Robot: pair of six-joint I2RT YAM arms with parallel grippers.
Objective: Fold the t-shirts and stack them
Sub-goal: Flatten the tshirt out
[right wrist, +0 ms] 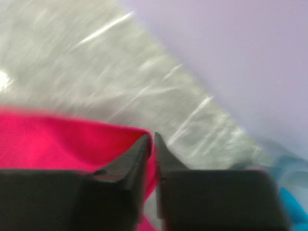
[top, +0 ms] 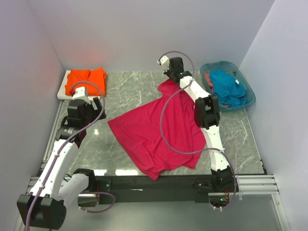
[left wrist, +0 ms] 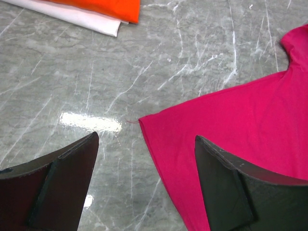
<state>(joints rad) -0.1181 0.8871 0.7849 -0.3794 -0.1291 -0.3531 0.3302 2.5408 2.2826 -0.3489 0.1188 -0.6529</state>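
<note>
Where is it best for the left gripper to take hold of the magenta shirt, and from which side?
Probably the left corner of the magenta shirt, approached from the left. It lies flat and thin on the bare table, pointing toward the open left gripper. The right gripper pinches the far edge.

We're over a grey marble-look tabletop (top: 125,91), white veins streaking every way. Just ahead of the left gripper (left wrist: 147,139), on its left-finger side, a bright patch of glare (left wrist: 89,121) sits on the stone. Beyond the right gripper (right wrist: 153,138) a plain pale lilac wall (right wrist: 231,57) climbs out of view. We see more bare walls outboard of each gripper, left (top: 24,96) and right (top: 288,96). Back behind them both, a metal rail (top: 255,183) lines the table's near edge.
</note>
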